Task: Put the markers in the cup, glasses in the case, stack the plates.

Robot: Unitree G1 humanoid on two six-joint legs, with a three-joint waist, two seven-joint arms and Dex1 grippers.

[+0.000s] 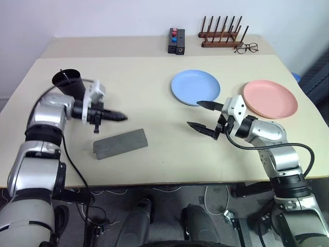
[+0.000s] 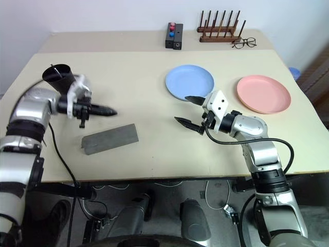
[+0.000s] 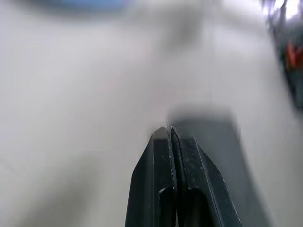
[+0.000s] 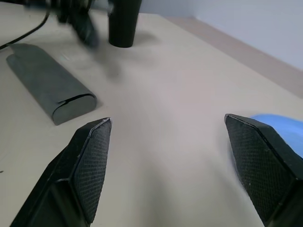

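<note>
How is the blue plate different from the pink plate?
The round light blue plate is blue and lies nearer the table's middle; the round salmon pink plate is pink and lies nearer the table's right edge. The open right gripper reaches beside the blue plate, not the pink one. Both are shallow, alike in size, unstacked.

Silver arms (image 1: 49, 116), black cabling, seemingly

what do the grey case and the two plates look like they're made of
Grey glasses case: looks fabric-covered, matte and slightly mottled with no glare. Light blue plate and salmon pink plate: probably plastic or melamine, smooth, evenly coloured, with a soft sheen; glazed ceramic can't be ruled out.
</note>
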